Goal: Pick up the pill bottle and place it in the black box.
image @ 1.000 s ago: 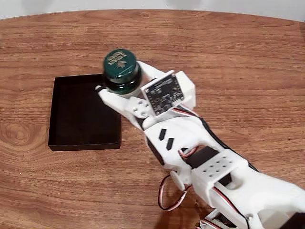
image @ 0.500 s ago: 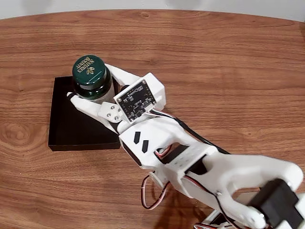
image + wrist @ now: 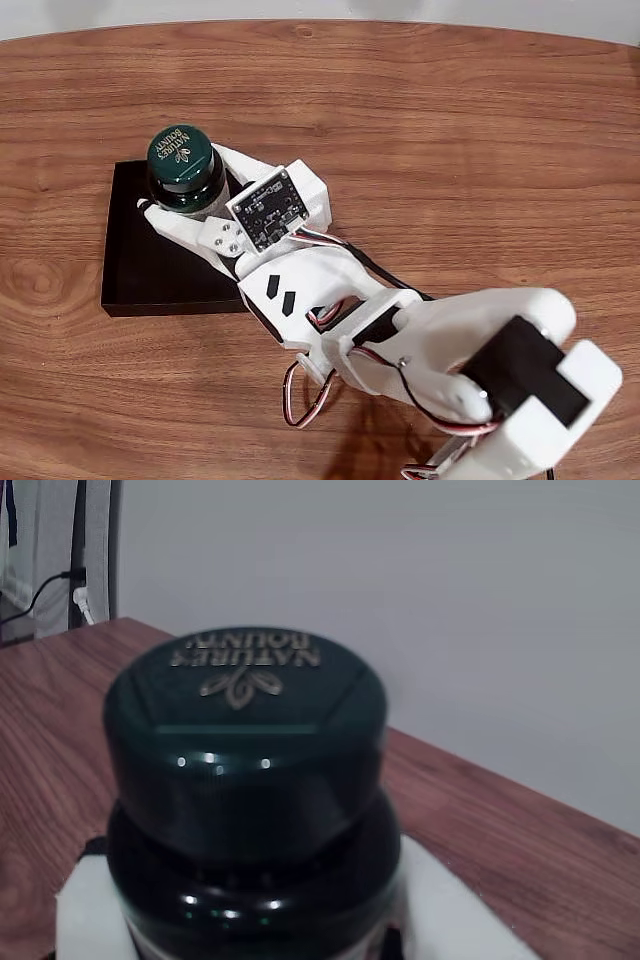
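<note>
The gripper (image 3: 185, 205) is clenched on the bottle (image 3: 183, 168), one white finger on each side, so the bottle stays upright. The box (image 3: 150, 270) lies just under the gripper, so lowering seems the step now.

Dark green pill bottle (image 3: 182, 168) (capped, upright) over black box (image 3: 150, 270), shallow tray on wood table.
</note>
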